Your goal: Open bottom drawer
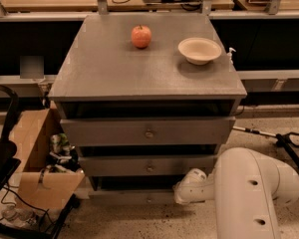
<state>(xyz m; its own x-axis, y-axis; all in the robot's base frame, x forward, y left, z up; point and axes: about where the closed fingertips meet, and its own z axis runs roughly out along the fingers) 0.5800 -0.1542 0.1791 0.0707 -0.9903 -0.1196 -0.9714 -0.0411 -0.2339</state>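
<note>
Gripper [180, 195] at right end of narrow grey bottom drawer [134, 197]

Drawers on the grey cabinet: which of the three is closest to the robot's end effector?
The bottom drawer, the narrowest, shallowest front at floor level. The end effector sits low at its right end, below the middle drawer and top drawer.
</note>
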